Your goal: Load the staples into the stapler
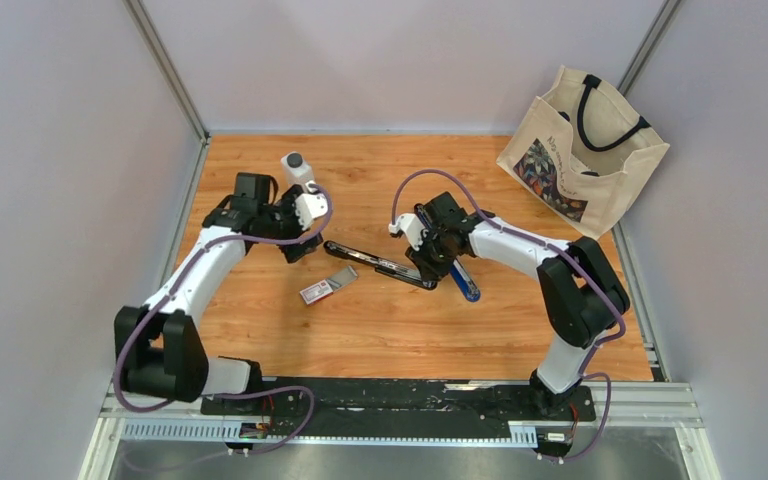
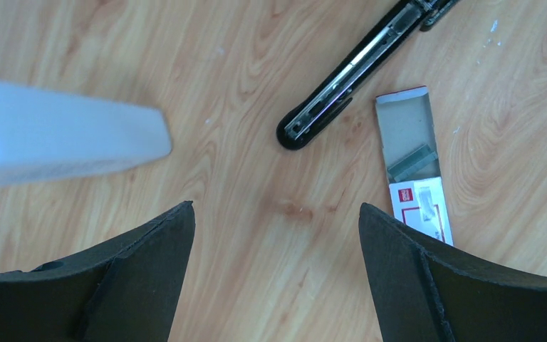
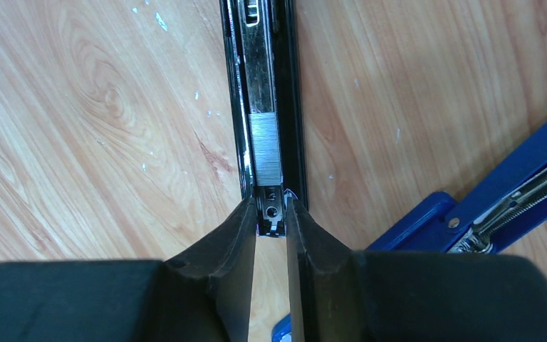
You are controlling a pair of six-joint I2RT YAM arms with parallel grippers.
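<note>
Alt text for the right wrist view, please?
The right gripper, jaws nearly closed, sits at the end of the black stapler, whose open channel holds a strip of staples just ahead. A blue part lies to the right on the wooden table.

Two robot arms (image 1: 195, 270) (image 1: 535, 250), two opened staplers (image 1: 380, 262), one staples box (image 1: 328, 287), one tote bag (image 1: 580, 150), one white bottle (image 1: 298, 170).

Blurred white object (image 2: 57, 135) cut by left edge; blue stapler arm (image 3: 484, 206) cropped right.
</note>
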